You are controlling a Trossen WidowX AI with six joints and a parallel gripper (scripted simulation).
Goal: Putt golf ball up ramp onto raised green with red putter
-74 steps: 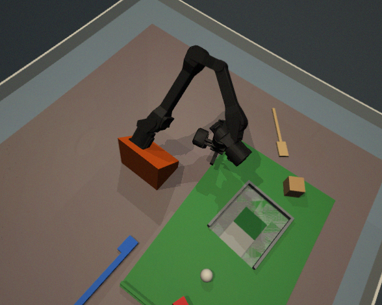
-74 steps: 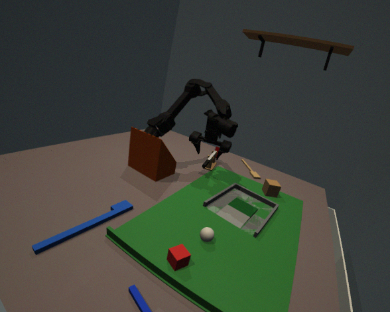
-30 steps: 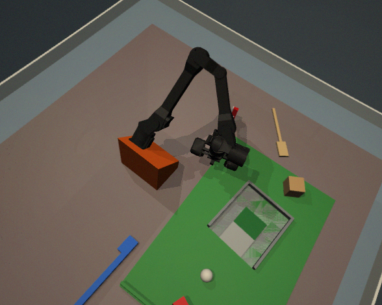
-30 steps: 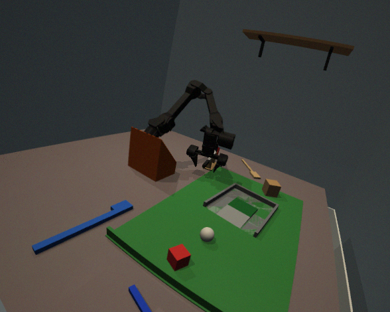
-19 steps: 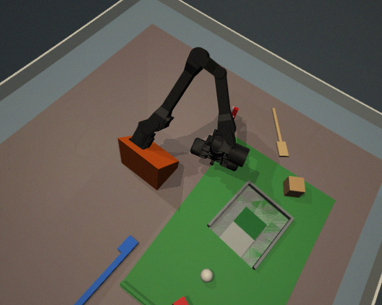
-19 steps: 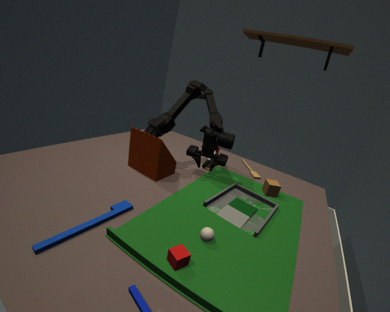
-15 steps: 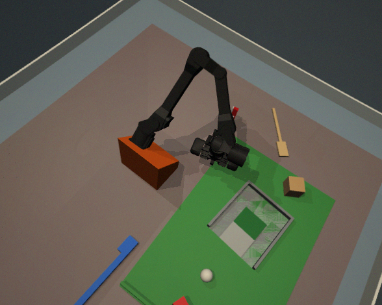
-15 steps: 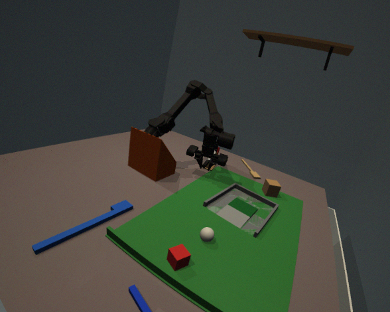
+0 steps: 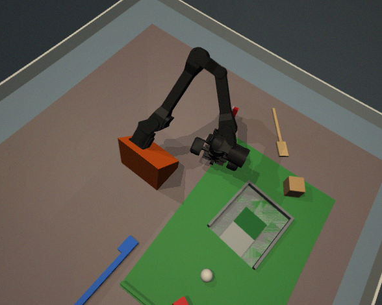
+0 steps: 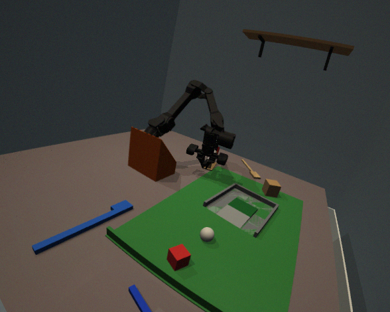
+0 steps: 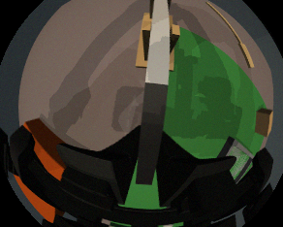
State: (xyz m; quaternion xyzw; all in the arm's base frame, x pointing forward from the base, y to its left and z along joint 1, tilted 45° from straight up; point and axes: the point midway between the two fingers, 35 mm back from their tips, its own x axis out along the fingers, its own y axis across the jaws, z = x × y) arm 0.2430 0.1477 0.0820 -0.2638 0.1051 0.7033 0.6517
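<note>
The putter (image 11: 159, 59) (image 9: 235, 109) has a pale grey shaft with a red end and lies across a small tan rest at the far corner of the green mat (image 9: 184, 236) (image 10: 242, 268). My gripper (image 9: 214, 159) (image 10: 208, 164) (image 11: 148, 129) is low over that corner and shut on the putter's shaft. The white golf ball (image 9: 206, 274) (image 10: 207, 234) sits on the mat near its front edge. The raised green (image 9: 250, 223) (image 10: 242, 206) is a dark green square inside a grey-walled frame, with the grey ramp (image 9: 235, 237) (image 10: 232, 214) on its ball side.
A tan paddle (image 9: 280, 134) (image 10: 251, 169) lies right of the arm. A tan cube (image 9: 293, 185) (image 10: 271, 187) and a red cube (image 10: 178, 257) stand on the mat. A blue putter (image 9: 109, 268) (image 10: 81, 226) lies left of the mat. The arm stands on an orange block (image 9: 148, 163) (image 10: 148, 156).
</note>
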